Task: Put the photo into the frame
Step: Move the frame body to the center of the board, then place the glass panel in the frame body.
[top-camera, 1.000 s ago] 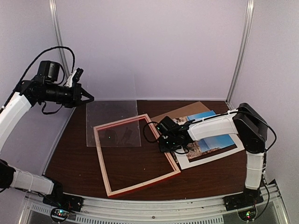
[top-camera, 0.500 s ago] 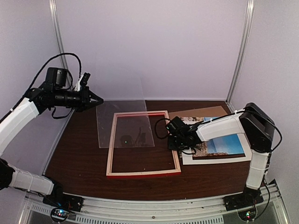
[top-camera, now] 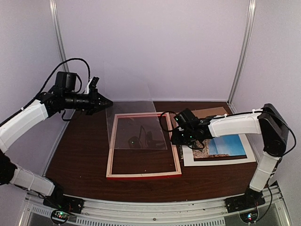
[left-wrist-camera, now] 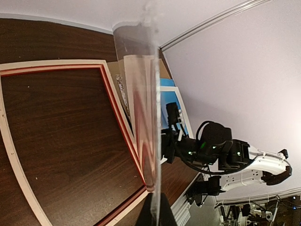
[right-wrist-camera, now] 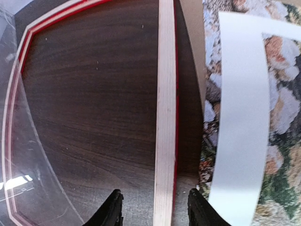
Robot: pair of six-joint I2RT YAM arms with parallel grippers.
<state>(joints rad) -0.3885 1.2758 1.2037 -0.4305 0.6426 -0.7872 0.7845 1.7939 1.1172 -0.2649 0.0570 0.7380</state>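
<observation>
The frame (top-camera: 111, 149) lies on the table, pale wood side up with red edges showing. My left gripper (top-camera: 106, 102) is shut on the edge of a clear sheet (top-camera: 139, 128) and holds it tilted above the frame's far half. In the left wrist view the sheet (left-wrist-camera: 142, 99) shows edge-on above the frame (left-wrist-camera: 56, 65). My right gripper (top-camera: 178, 136) is open, and in the right wrist view its fingers (right-wrist-camera: 113, 207) stand either side of the frame's right rail (right-wrist-camera: 165, 108). The photo (top-camera: 228, 145) lies to the right under a white mat (top-camera: 214, 161).
A brown backing board (top-camera: 209, 113) lies under the photo at the back right. In the right wrist view the photo (right-wrist-camera: 210, 96) and white mat (right-wrist-camera: 242, 122) lie just right of the rail. White booth walls stand on three sides.
The frame has turned from skewed to square with the table edge. My left gripper has carried the clear sheet to the right over it. The right gripper has risen off the rail and shifted right.
</observation>
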